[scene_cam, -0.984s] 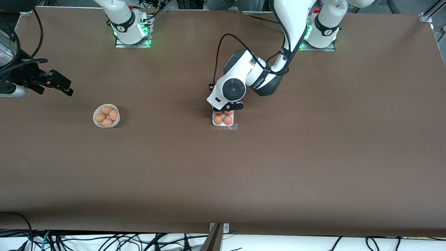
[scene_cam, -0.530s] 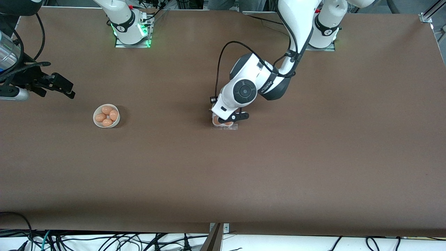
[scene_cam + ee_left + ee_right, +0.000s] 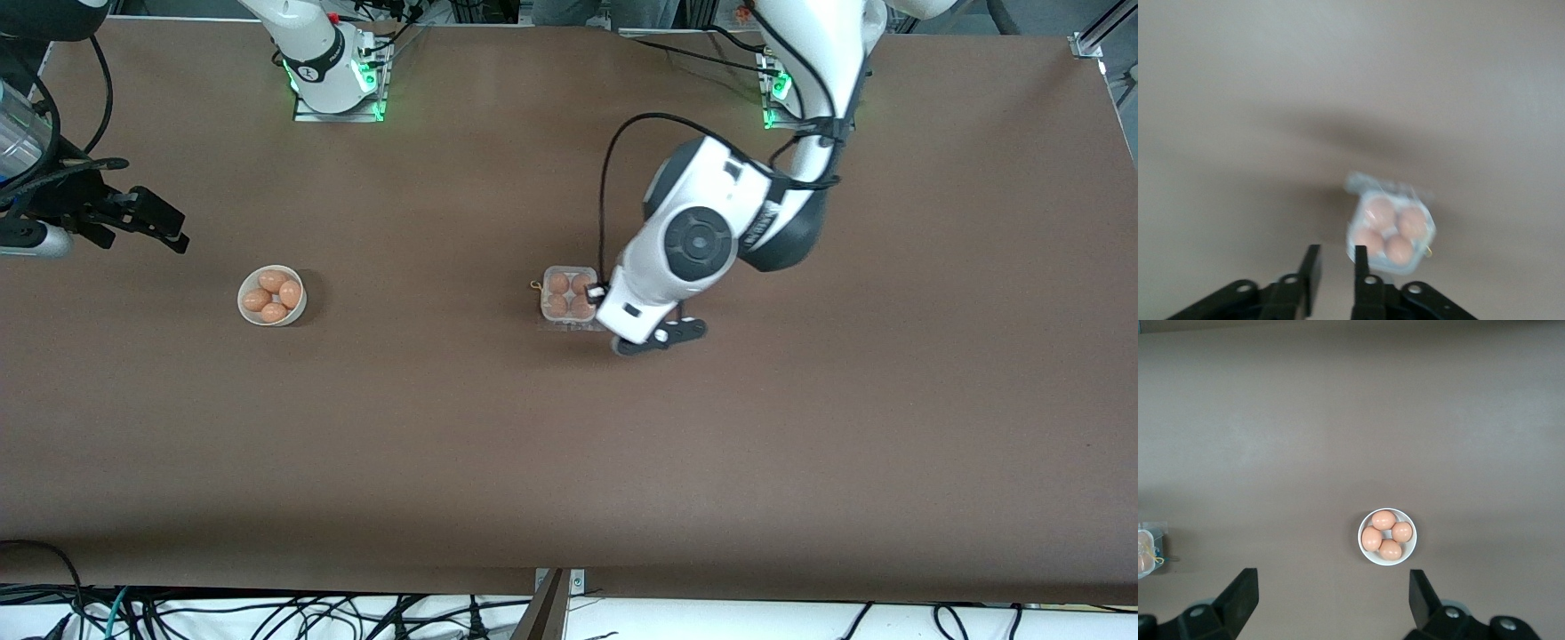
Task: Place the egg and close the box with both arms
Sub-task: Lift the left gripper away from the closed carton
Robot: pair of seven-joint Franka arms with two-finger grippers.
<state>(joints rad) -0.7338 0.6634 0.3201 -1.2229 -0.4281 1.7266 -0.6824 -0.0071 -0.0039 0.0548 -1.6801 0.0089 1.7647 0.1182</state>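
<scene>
Squarely set box (image 3: pixel 569 294), no long axis, lid apparently down over four eggs. Left gripper (image 3: pixel 662 338) beside it, jaws slightly apart, empty. Right gripper (image 3: pixel 1331 597), jaws wide, waits over bowl (image 3: pixel 1387 537), seen only in its wrist view.

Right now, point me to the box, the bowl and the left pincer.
box (image 3: pixel 569 294), front view, on the clear lid over the four eggs.
bowl (image 3: pixel 1411 539), right wrist view, on its white rim.
left pincer (image 3: pixel 1335 275), left wrist view, midway between the two black fingertips.

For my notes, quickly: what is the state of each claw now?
Left claw: slightly open, holding nothing, beside the box.
Right claw: wide open, empty, waiting above the bowl.
</scene>
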